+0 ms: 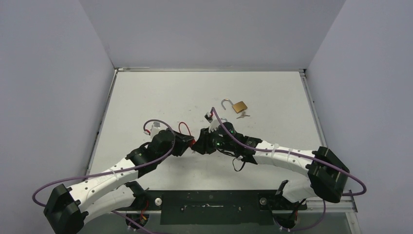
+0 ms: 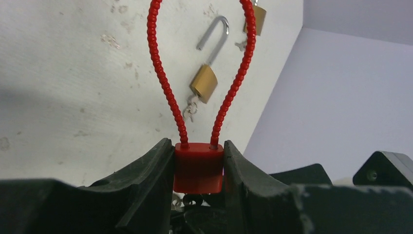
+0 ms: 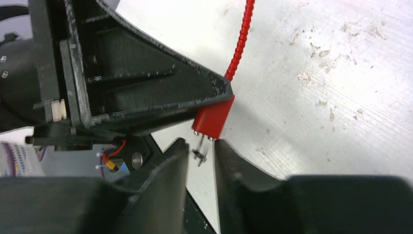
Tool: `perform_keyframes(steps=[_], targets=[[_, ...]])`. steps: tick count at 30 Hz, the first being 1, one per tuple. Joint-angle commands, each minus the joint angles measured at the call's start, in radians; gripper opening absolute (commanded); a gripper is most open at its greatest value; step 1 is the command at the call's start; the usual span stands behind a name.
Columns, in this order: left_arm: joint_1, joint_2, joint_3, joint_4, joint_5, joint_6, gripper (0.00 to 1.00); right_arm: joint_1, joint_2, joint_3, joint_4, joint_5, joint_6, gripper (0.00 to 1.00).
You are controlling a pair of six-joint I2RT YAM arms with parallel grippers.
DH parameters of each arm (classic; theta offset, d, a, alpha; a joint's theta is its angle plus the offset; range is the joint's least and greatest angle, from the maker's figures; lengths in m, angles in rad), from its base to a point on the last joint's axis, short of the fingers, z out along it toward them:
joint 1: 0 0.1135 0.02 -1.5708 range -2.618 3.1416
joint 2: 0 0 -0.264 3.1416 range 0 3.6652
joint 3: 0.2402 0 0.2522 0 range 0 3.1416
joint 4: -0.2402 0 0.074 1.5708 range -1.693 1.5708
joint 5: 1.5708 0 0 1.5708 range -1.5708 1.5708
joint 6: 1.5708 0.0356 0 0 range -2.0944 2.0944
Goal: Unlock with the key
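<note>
Now my left gripper [image 2: 198, 144] squeezes the small red lock [image 2: 198, 168] with its long red bendy loop, over the middle of the white worktop [image 1: 160, 97]. My right gripper [image 3: 200, 143] is open a crack around the little silver key [image 3: 201, 155] stuck in it.

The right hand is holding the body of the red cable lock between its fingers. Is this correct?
No, the left hand holds the red cable lock by its body; the left wrist view shows it between that hand's fingers.

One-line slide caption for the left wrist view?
Left pincer shut on the red cable lock body; an open brass padlock lies on the table beyond.
</note>
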Motion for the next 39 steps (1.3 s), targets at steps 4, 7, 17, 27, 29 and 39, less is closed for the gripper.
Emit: perform_keyframes(steps=[4,7,17,27,29,39], targets=[[-0.029,-0.068,0.011,0.126,0.016,0.029,0.0,-0.005,-0.268,-0.217,0.269,0.079,0.031,0.53],[-0.029,-0.062,0.017,0.176,0.002,0.089,0.0,-0.005,-0.331,-0.284,0.336,0.069,0.04,0.6],[-0.058,-0.032,0.11,0.039,-0.172,0.168,0.0,-0.004,-0.3,-0.262,0.374,0.13,0.038,0.52],[-0.102,0.063,0.271,-0.201,-0.479,0.175,0.0,-0.002,-0.175,-0.221,0.494,0.156,0.021,0.47],[-0.101,0.061,0.278,-0.194,-0.494,0.197,0.0,-0.002,-0.151,-0.221,0.533,0.152,0.026,0.47],[-0.099,0.005,0.263,-0.105,-0.467,0.323,0.0,0.011,-0.042,-0.191,0.72,0.084,0.028,0.45]])
